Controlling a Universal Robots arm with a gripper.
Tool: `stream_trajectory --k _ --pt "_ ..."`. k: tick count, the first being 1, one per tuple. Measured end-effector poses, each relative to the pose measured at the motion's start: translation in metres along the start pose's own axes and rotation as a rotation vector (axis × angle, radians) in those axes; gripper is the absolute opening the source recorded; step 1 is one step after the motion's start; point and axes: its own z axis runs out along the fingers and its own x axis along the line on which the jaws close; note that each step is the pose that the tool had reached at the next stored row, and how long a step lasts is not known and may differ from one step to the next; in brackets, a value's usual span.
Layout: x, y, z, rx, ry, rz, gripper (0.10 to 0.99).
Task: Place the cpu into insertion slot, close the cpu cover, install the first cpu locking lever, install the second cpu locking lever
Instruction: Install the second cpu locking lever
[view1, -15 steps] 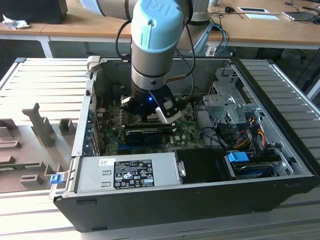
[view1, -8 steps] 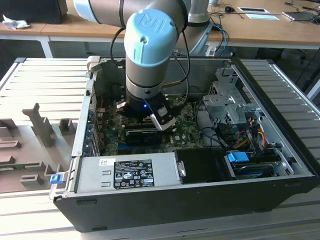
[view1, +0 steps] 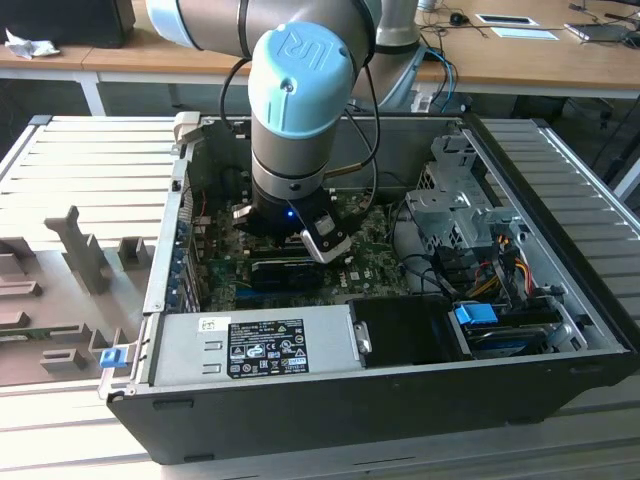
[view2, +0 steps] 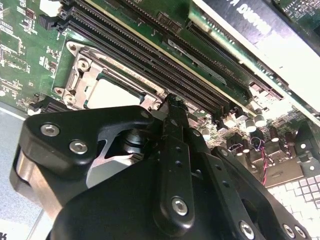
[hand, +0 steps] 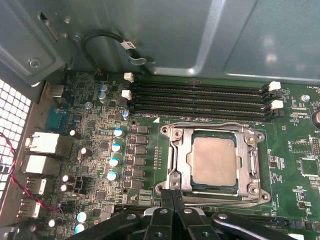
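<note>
The cpu (hand: 214, 161) lies flat in the insertion slot (hand: 163, 131), its dull silver top showing. The cpu cover (hand: 181, 150) is down around it, framing the chip. One thin wire locking lever (hand: 210, 124) runs along the socket's side that faces the memory slots. Another lever (hand: 225, 198) runs along the opposite side. My gripper (hand: 173, 194) is shut, with its two black fingertips pressed together at a corner of the socket by that second lever. The second wrist view has the gripper (view2: 172, 100) just beside the cpu (view2: 111, 93). In the exterior view the arm's wrist (view1: 295, 120) hangs over the green motherboard (view1: 370, 262).
Long black memory slots (hand: 200, 97) lie beside the socket, and small capacitors (hand: 116, 150) stand on another side. The open computer case (view1: 400, 400) walls the board in. It holds a power supply (view1: 250, 345), a drive cage (view1: 455, 215) and loose cables (view1: 490, 270).
</note>
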Motion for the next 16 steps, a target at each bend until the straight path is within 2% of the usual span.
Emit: stream_trajectory --k 6,9,10,11,16 --pt "0.0 -0.0007 0.0001 -0.001 -0.0002 0.0 0.106" --pt "0.0002 -0.0033 -0.0007 -0.003 -0.0002 0.0 0.106" --pt "0.0004 -0.0053 -0.0015 -0.007 -0.0006 0.0 0.106" --pt "0.0005 -0.0063 -0.0018 -0.02 -0.0016 0.0 0.106" --pt "0.001 -0.0112 -0.0034 -0.024 -0.0027 0.002 0.106"
